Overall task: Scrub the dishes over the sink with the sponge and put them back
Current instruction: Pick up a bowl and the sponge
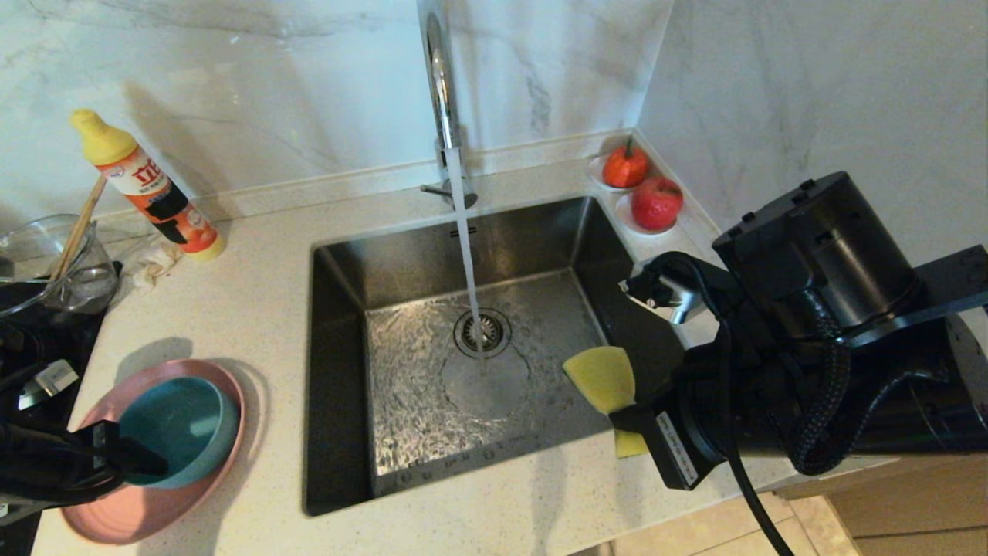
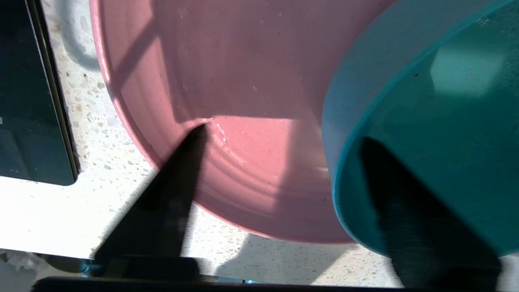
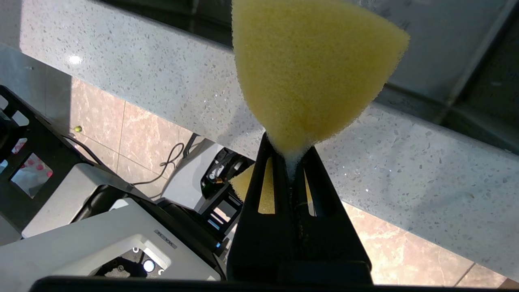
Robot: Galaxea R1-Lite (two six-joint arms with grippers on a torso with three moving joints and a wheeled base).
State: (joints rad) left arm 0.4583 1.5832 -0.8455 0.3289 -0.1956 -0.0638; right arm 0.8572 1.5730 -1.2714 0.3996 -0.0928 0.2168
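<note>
On the counter left of the sink, in the head view, the teal bowl sits inside the pink plate, and the left gripper reaches over the near edge of the bowl. At the right, the right gripper holds the sponge above the right part of the basin, while water runs from the tap onto the drain. The left wrist view shows the fingers apart: one fingertip rests on the floor of the plate outside the bowl, the other is inside the bowl, so the bowl wall stands between them, not yet pinched as far as I can see. I judge that the bowl is stiff, light and smooth, so a hold on its rim wall can slip if it gets wet; the grip should be deep on the wall. The right wrist view shows the fingers together, clamped on the sponge, which is squeezed thin at the pinch and spreads wide above. It is soft and will bend under pressure when scrubbing.
</note>
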